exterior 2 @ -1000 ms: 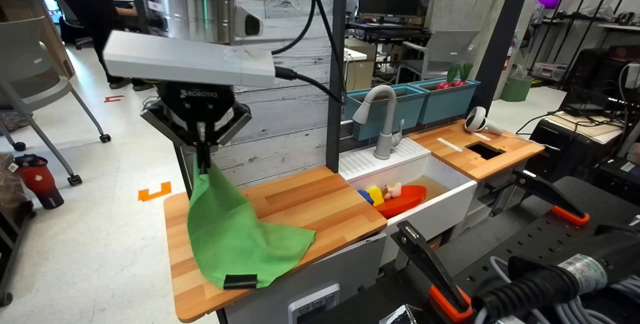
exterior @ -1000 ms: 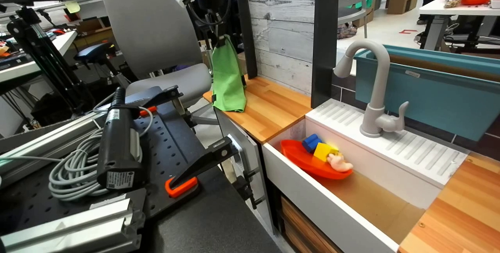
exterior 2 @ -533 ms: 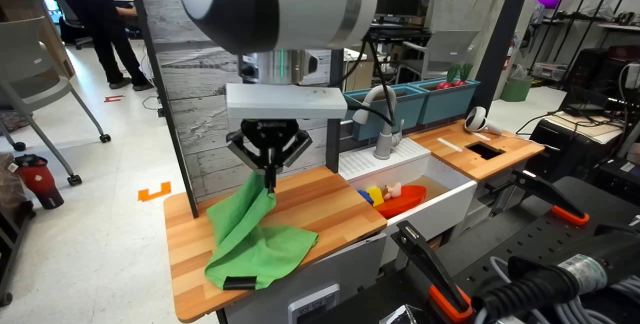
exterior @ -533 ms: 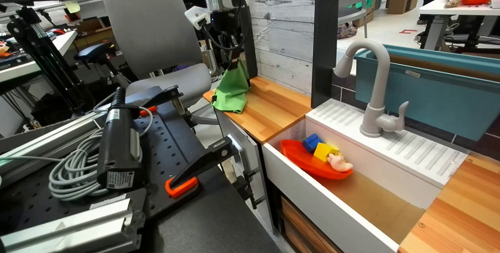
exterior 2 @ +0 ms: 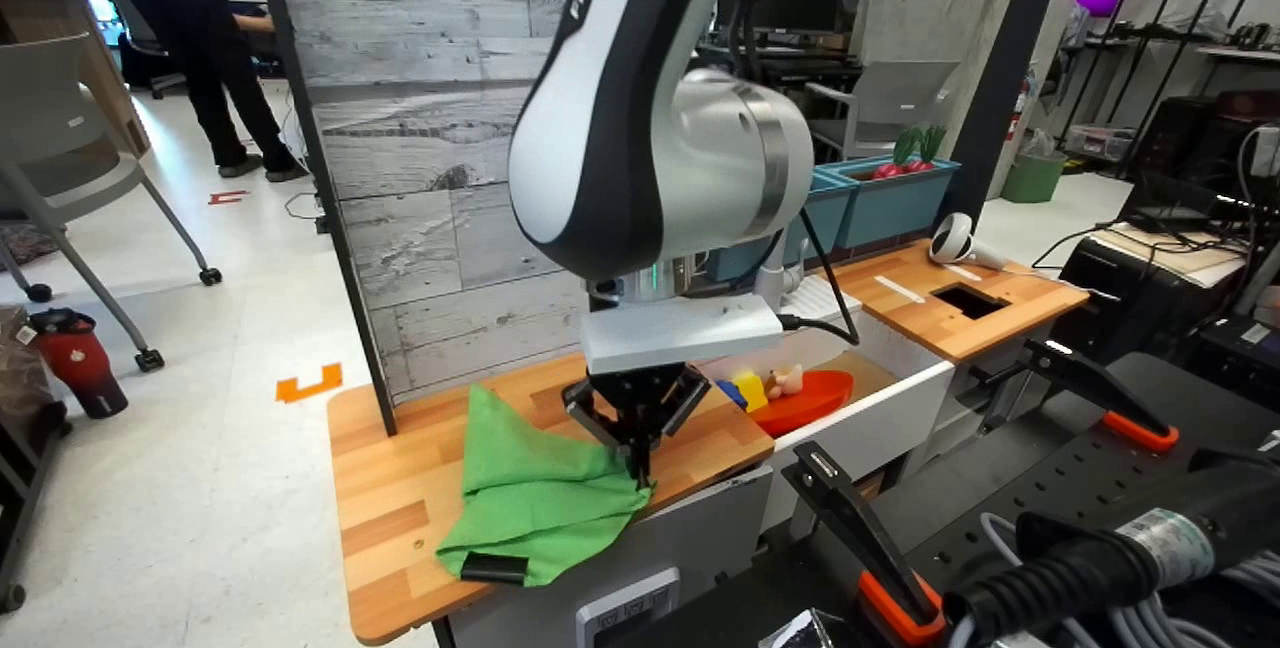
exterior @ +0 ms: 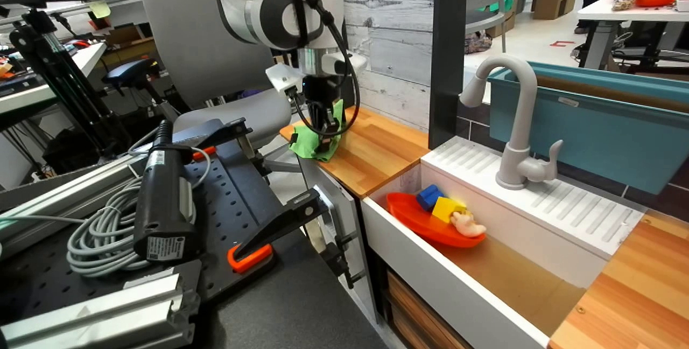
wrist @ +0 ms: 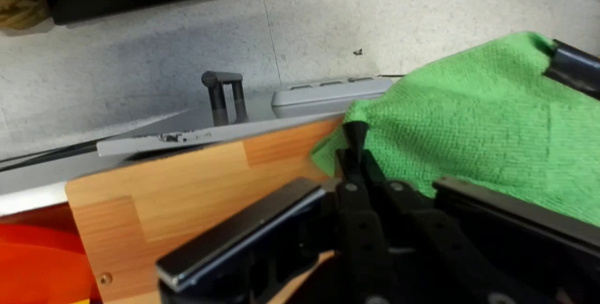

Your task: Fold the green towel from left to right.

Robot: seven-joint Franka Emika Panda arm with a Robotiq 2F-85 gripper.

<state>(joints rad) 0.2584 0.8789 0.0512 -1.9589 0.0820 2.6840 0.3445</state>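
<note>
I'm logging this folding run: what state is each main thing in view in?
green towel: creased, partly folded over on the counter
gripper: shut on the towel
black strip: along one towel edge
faucet: no running water visible
red dish: open side up in the sink, holding a blue piece, a yellow block and a pink figure
grey cable: coiled
red bottle: upright

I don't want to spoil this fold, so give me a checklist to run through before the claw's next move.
1. Claw shut on the green towel: ok, near a corner.
2. Towel smooth: not ok, ridges run across it.
3. Towel wholly on the wooden counter: not ok, it overhangs the front edge.
4. Fold complete: cannot tell, the layers are unclear.
5. Red dish apart from the towel: ok, it sits in the sink.
</note>
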